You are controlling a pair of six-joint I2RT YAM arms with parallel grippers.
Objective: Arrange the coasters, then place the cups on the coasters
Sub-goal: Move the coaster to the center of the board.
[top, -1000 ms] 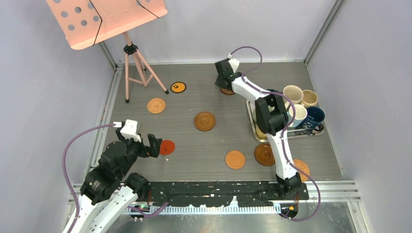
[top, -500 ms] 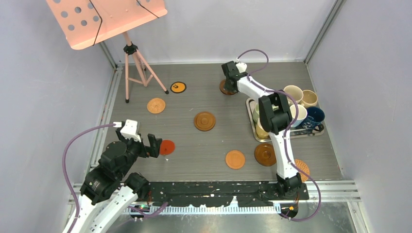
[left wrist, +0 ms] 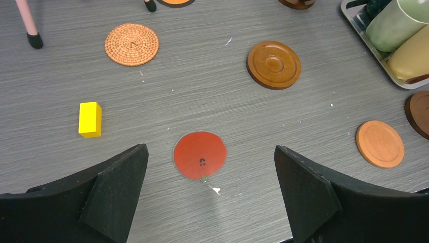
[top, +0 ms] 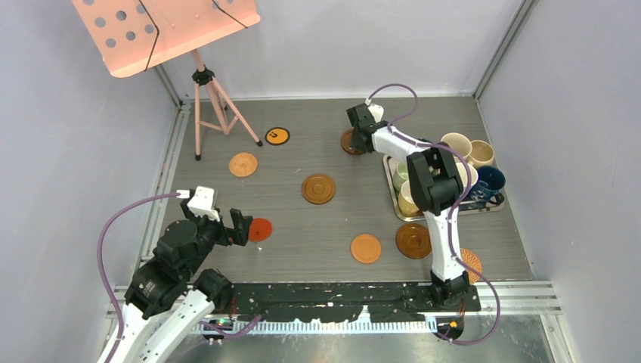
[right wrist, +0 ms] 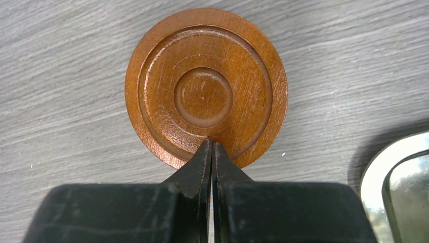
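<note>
My right gripper [right wrist: 211, 143] is shut, its closed tips resting on the near rim of a ringed brown wooden coaster [right wrist: 205, 86], which lies flat at the far middle [top: 348, 141]. My left gripper [left wrist: 210, 148] hangs open above the red coaster [left wrist: 199, 155], one finger on each side and neither touching it. Other coasters lie spread about: wicker [left wrist: 131, 44], ringed brown [left wrist: 273, 64], orange-tan [left wrist: 380, 143], black-and-orange [top: 277, 135] and dark brown [top: 411, 240]. Cups crowd the metal tray [top: 484, 208]: cream [top: 456, 145], beige [top: 481, 153], navy [top: 490, 181], pale green [left wrist: 394, 25], yellow [left wrist: 412, 55].
A small yellow block [left wrist: 90, 119] lies left of the red coaster. A pink music stand on a tripod [top: 208, 98] occupies the far left corner. Another wicker disc [top: 472, 261] shows behind the right arm's base. Walls close in on three sides.
The right wrist has swung a little to the right and nearer, its shut tips staying at the ringed coaster. The left arm has not moved.
</note>
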